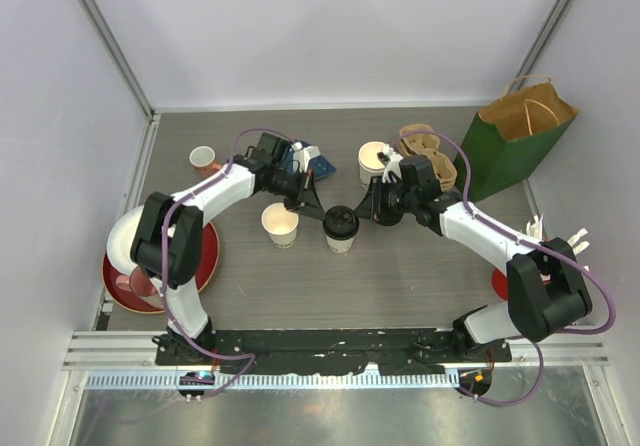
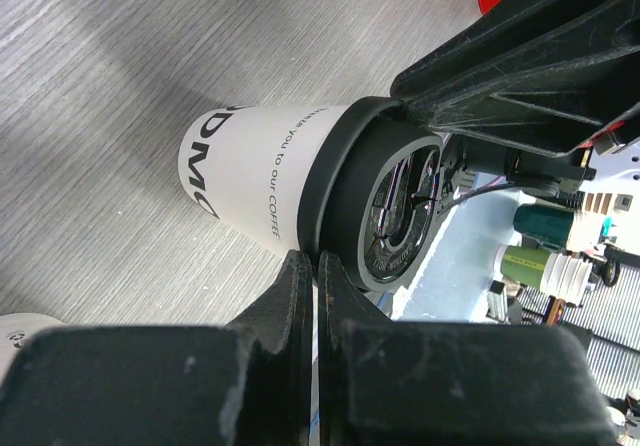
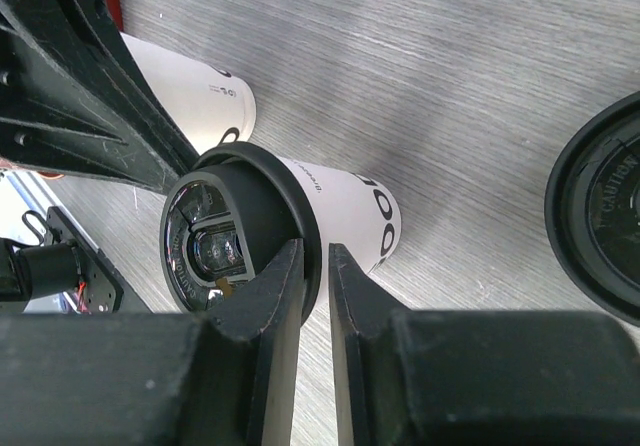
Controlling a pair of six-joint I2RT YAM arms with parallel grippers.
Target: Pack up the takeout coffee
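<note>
A lidded coffee cup [image 1: 340, 236] stands upright mid-surface [image 1: 420, 276], between the arms, both equally near. The left gripper [image 1: 318, 212], pressed together, touches its black lid [image 1: 340, 222] from the left. The right gripper [image 1: 366, 213], narrowly parted, straddles the rim opposite; whether it grips is unclear. Beyond, to the right, are a cardboard carrier [image 1: 432, 161] and a green bag [image 1: 510, 141].

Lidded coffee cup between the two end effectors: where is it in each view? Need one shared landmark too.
Top external: lidded cup stands at mid-table, just below picture centre.
Left wrist: the cup fills mid-frame, looks sideways, its black lid pointing right.
Right wrist: the cup is centre-left, lid towards lower left.
Shared landmark: the grey wood-grain table under it.
</note>
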